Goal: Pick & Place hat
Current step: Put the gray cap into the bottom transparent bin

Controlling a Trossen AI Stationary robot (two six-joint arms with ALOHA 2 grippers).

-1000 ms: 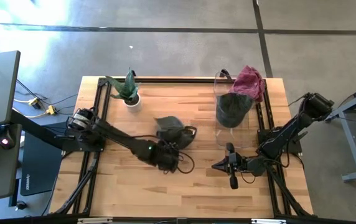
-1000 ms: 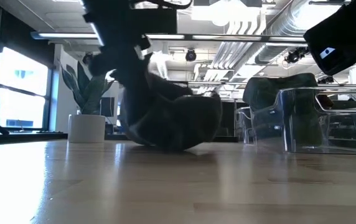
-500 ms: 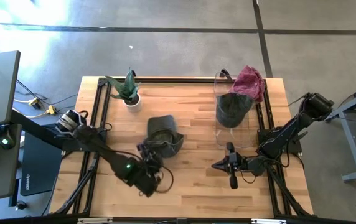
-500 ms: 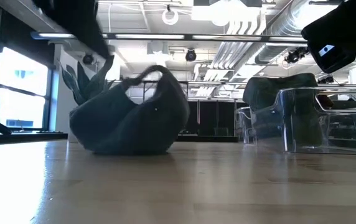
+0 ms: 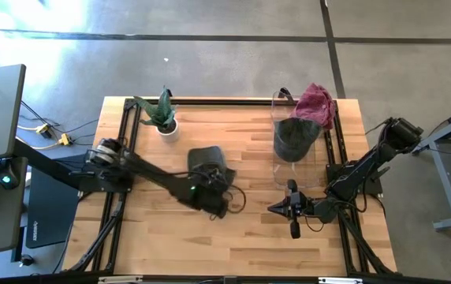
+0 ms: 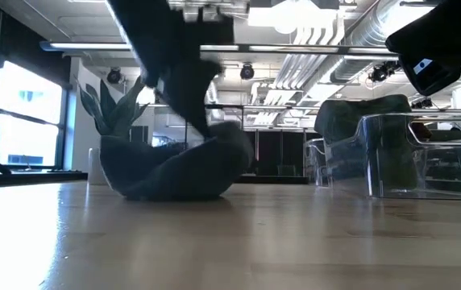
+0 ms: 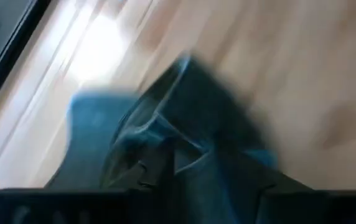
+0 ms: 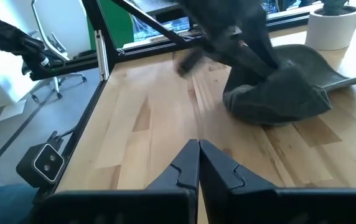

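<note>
A dark grey hat lies on the wooden table left of centre, crown side on the boards; it also shows in the low view and the right wrist view. My left gripper is at the hat's near edge, reaching down from the table's left, and the hat fills its blurred wrist view. Whether it touches the hat I cannot tell. My right gripper waits shut near the table's right, above the boards, pointing toward the hat, with nothing between its fingers.
A clear container at the back right carries another dark hat, and a red hat lies behind it. A potted plant stands at the back left. Black rails run along the table's sides. Bare boards lie along the near edge.
My left gripper drew back toward the table's near left corner, leaving the hat on the boards, then came back to the hat's near edge. The hat, tipped up under the arm a second ago, has shifted slightly toward the left and now lies flatter.
</note>
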